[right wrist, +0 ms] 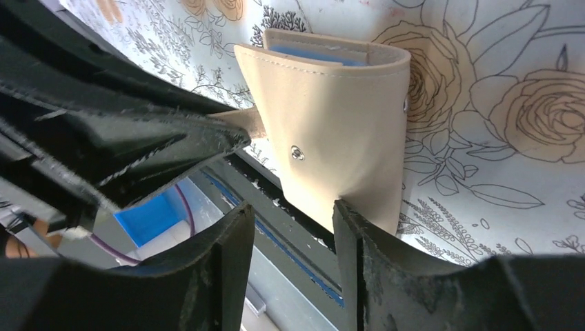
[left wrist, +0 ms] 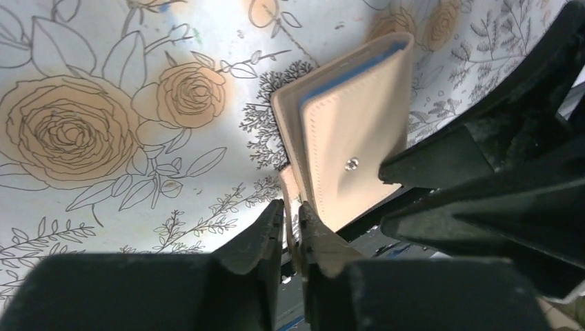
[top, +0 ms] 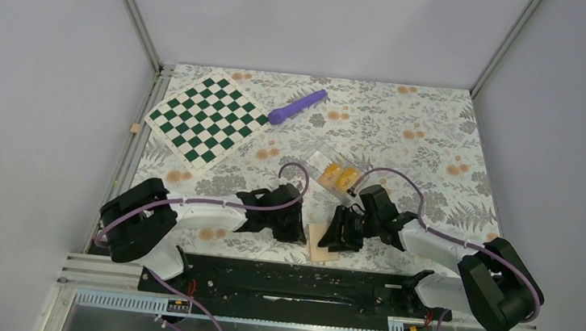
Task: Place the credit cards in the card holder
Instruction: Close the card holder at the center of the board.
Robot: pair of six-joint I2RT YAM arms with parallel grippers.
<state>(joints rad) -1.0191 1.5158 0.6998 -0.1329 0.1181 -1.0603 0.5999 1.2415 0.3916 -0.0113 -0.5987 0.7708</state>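
Observation:
The tan card holder point(top: 320, 248) lies at the table's front edge between my two grippers, half folded, with blue pockets showing at its far edge. In the left wrist view it point(left wrist: 352, 138) stands just past the fingers, snap dot facing me. My left gripper point(left wrist: 291, 210) is shut on a thin tan flap at its near corner, and also shows in the top view point(top: 300, 229). My right gripper point(right wrist: 293, 207) is open, its right finger touching the holder's point(right wrist: 331, 117) lower edge. Orange-yellow cards point(top: 339, 176) sit inside a clear plastic case behind the grippers.
A green-and-white checkered board point(top: 207, 118) lies at the back left. A purple pen-like stick point(top: 296, 106) lies behind the middle. The black rail point(top: 295, 279) runs along the table's front edge just under the holder.

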